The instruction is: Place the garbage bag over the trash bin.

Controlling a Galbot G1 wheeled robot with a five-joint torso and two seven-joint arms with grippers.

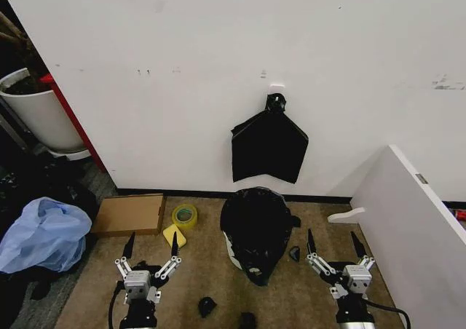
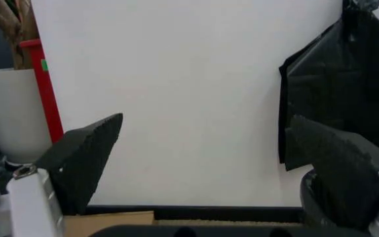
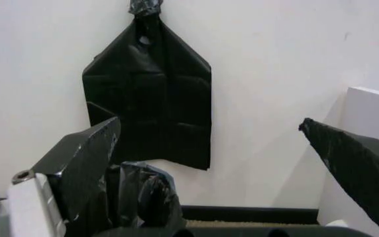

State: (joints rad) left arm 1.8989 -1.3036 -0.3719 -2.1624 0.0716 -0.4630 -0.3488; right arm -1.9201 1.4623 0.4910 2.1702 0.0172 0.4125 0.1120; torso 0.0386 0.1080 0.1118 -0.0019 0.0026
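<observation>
**Bag on bin, centre frame**

Garbage bag point(image 1: 256, 231): glossy black, wrinkled, draped over the trash bin point(image 1: 231, 247) on the floor at lower centre of the head view, just below the wall's baseboard. Bin almost fully covered; a cream-white sliver shows at the bag's lower left edge. Bag's rumpled top also shows in the right wrist view point(image 3: 140, 197).

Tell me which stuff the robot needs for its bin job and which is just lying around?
For the job: garbage bag draped over the trash bin; left gripper and right gripper, both open.

Lying about: cardboard box, tape roll, pale blue bag, folded black bundle hanging on the wall.
</observation>
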